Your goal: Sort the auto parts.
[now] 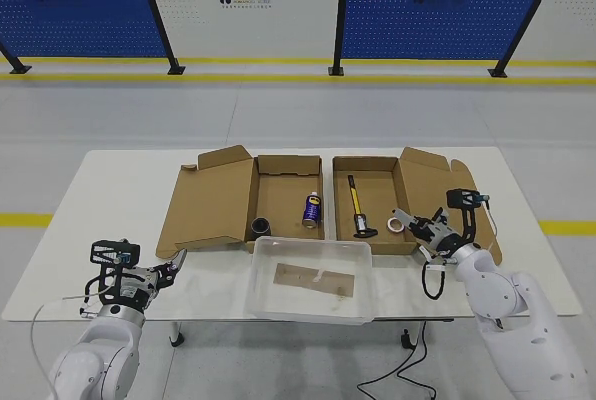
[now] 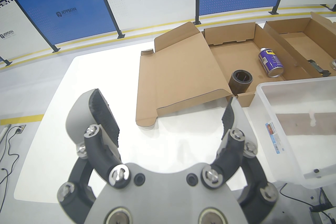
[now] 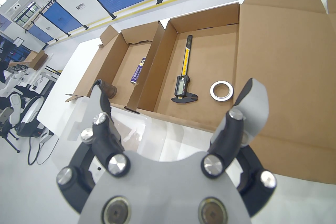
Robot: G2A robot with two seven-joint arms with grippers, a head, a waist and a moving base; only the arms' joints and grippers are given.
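Currently both arms hang with nothing in them. Left jaws are wide apart above the front-left corner of the surface (image 1: pixel 108 220). Right jaws are likewise wide, above the front wall of the right cardboard box (image 1: pixel 363 165), next to its opened lid.

Parts as found: black cylindrical sleeve (image 1: pixel 261 226) and blue spray can (image 1: pixel 311 209) in the left cardboard box (image 1: pixel 288 165); digital caliper (image 1: pixel 359 210) and metal ring (image 1: pixel 396 224) in the right one. The boxes sit side by side mid-surface. The clear plastic bin (image 1: pixel 260 285) is at the front edge, just against their front walls.

Risks, my judgement:
1. Right jaws are close over cardboard — a straight drop could land a finger on the box wall or lid and crush it. It could also shove the box, sliding caliper and ring about.
2. The ring lies flat and thin, so a pinch from above may skate off it.
3. The spray can lies on its side, and a nudge could roll it against the wall.
4. The sleeve is tucked in its box's front corner, where the walls leave little room for wide jaws. The left box's lid also slopes between the left jaws and the sleeve — a direct reach would likely catch the flap.
5. Any box dragged forward would push the bin toward the front edge.
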